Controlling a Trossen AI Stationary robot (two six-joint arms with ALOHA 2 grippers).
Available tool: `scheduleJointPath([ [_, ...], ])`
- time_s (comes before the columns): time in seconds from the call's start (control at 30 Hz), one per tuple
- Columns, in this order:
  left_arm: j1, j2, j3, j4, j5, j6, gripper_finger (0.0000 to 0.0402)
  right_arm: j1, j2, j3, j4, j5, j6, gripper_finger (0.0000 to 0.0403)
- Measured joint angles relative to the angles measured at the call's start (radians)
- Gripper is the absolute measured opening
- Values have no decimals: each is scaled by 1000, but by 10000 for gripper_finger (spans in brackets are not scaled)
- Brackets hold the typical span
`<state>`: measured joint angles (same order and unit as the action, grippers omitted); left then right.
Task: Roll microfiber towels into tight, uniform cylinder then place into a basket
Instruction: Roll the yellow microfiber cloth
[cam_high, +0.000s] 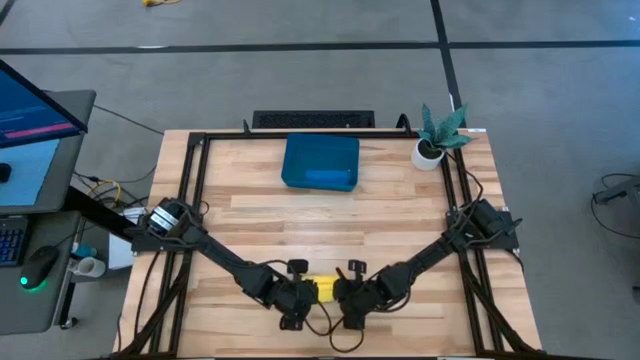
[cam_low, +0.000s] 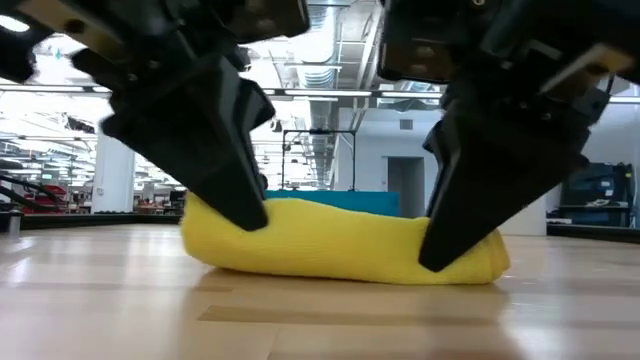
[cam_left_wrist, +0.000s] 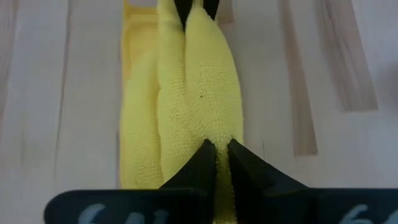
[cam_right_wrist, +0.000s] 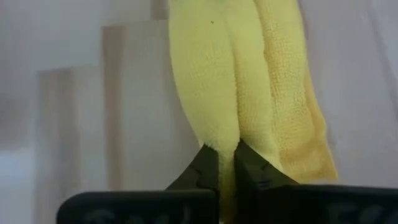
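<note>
Low view | yellow towel (cam_low: 345, 245) soft roll | left gripper (cam_left_wrist: 216, 163), right gripper (cam_right_wrist: 225, 165) pinching ends

In the high view the yellow towel (cam_high: 325, 289) shows only as a small patch between the left gripper (cam_high: 303, 296) and the right gripper (cam_high: 345, 296), its ends covered by them. The low view cuts both arms off at the top edge, and the basket (cam_low: 330, 203) shows only as a teal strip behind the roll

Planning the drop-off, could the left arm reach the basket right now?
Probably not yet: the left gripper is shut on the yellow towel near the front edge, and the basket sits across open table.
</note>
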<state>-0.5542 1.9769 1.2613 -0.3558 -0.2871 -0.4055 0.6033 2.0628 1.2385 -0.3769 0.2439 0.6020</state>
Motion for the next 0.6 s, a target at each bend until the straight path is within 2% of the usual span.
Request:
scheduleJointPath([
  [0.23, -35, -3, 0, -8, -36, 10, 18, -15, 3, -3, 98, -110, 4, 43],
  [0.4, -51, -5, 0, -5, -40, 24, 18, -32, 4, -5, 136, -170, 4, 32],
  [0.6, -53, -5, 1, -2, -32, 27, 36, -44, 5, -5, 146, -187, 4, 35],
])
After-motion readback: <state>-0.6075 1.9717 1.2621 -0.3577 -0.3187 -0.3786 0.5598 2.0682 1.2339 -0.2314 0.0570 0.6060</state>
